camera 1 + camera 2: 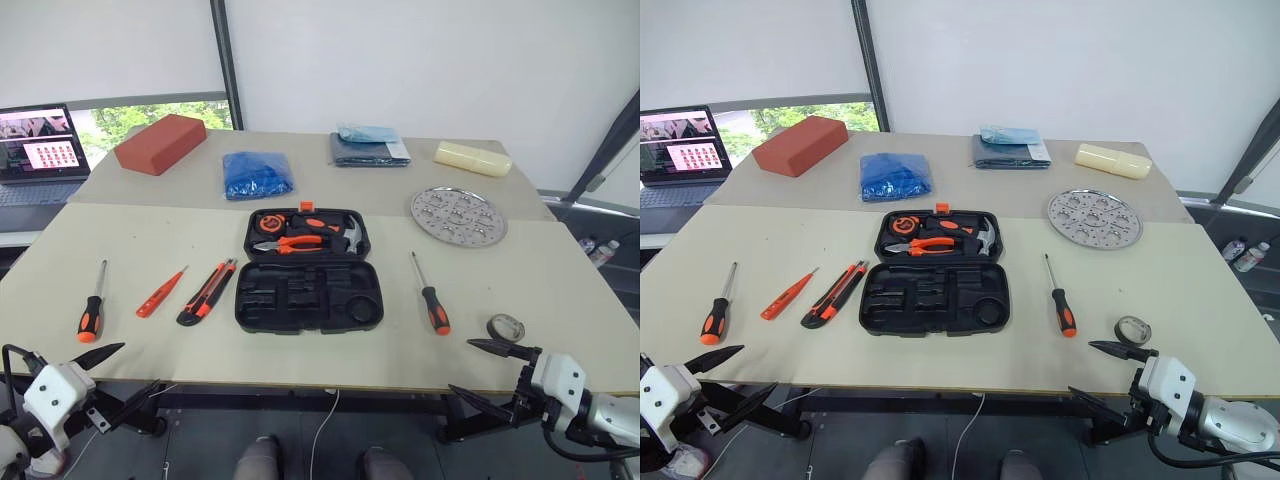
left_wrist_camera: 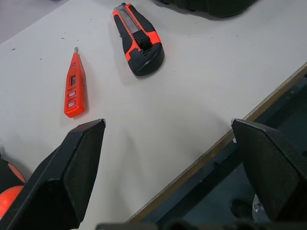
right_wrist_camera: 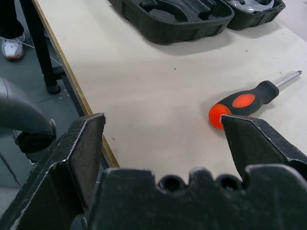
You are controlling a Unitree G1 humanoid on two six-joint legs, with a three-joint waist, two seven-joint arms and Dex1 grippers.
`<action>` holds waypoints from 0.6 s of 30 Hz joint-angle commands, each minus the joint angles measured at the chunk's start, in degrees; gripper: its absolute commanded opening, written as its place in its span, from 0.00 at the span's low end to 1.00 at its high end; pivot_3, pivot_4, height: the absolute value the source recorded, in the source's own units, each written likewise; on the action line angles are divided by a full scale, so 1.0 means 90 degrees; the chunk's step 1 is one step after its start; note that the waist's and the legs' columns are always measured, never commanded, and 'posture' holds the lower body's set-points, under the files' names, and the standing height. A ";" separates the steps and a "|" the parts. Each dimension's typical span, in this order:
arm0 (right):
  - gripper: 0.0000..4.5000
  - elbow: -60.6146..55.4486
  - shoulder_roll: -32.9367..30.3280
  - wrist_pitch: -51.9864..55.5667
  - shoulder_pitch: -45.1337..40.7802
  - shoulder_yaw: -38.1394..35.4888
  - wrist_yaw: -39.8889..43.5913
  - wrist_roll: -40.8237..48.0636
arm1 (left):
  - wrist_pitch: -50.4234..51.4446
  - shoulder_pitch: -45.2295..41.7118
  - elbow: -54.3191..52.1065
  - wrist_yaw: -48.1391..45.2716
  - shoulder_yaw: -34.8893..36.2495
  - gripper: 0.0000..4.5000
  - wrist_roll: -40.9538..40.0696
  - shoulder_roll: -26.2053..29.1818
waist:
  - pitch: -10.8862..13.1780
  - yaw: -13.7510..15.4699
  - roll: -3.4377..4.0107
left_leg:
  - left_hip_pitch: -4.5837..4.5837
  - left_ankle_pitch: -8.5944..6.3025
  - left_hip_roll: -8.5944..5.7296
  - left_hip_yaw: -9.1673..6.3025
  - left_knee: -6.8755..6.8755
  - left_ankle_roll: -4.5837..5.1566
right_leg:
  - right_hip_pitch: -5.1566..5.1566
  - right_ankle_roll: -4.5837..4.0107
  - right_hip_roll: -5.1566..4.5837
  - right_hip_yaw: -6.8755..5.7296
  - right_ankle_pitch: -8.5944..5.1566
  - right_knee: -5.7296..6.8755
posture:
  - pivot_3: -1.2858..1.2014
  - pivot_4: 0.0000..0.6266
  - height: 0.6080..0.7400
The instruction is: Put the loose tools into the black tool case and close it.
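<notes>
Case lay open mid-table, black textured shell, near half's moulded slots bare, far half holding orange-handled pliers. Loose tools lay either side of it. Left gripper and right gripper hung spread, empty, at the near edge.

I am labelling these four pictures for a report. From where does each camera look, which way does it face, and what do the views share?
Left eye, right eye: head, facing forward and down at the open black tool case; left gripper and right gripper show, open.
Left wrist: along its fingers at the tester screwdriver and utility knife.
Right wrist: along its fingers at a screwdriver.
Shared: case and these tools.
</notes>
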 commanded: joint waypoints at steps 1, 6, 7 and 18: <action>0.99 -0.0411 0.0100 0.0455 -0.0386 0.0217 0.0068 0.0591 | 0.0918 0.0229 -0.0558 0.0469 0.0461 1.00 -0.0974 -0.0153 | 0.0001 -0.0022 -0.0010 | 0.0000 0.0000 0.0000 0.0000 0.0000 0.0000 | 0.0000 0.0000 0.0000 0.0000 0.0000 0.0000 | 0.52 0.24 1.00; 0.99 -0.1270 0.0664 0.1435 -0.1390 0.0623 -0.0208 0.1654 | 0.2436 0.0571 -0.0965 0.2085 0.1621 1.00 -0.2748 -0.1230 | 0.0002 -0.0197 -0.0018 | 0.0001 0.0001 0.0070 0.0027 0.0002 0.0002 | 0.0009 -0.0007 0.0014 -0.0012 0.0012 0.0015 | 0.52 0.24 1.00; 0.99 -0.1356 0.0757 0.1477 -0.1543 0.0658 -0.0288 0.1676 | 0.2634 0.0649 -0.0897 0.2321 0.1819 1.00 -0.2965 -0.1383 | 0.0001 -0.0190 -0.0018 | 0.0008 0.0001 0.0067 0.0027 0.0004 0.0002 | 0.0000 -0.0008 0.0018 -0.0020 0.0012 0.0022 | 0.52 0.24 1.00; 0.99 -0.1824 0.0978 0.1596 -0.1984 0.0951 -0.0217 0.1647 | 0.4651 0.0694 -0.0805 0.3674 0.2557 1.00 -0.4291 -0.1022 | -0.0017 0.0053 -0.0055 | 0.0015 -0.0008 0.0072 0.0040 0.0010 -0.0007 | -0.0009 -0.0013 0.0022 -0.0022 0.0012 0.0003 | 0.52 0.24 1.00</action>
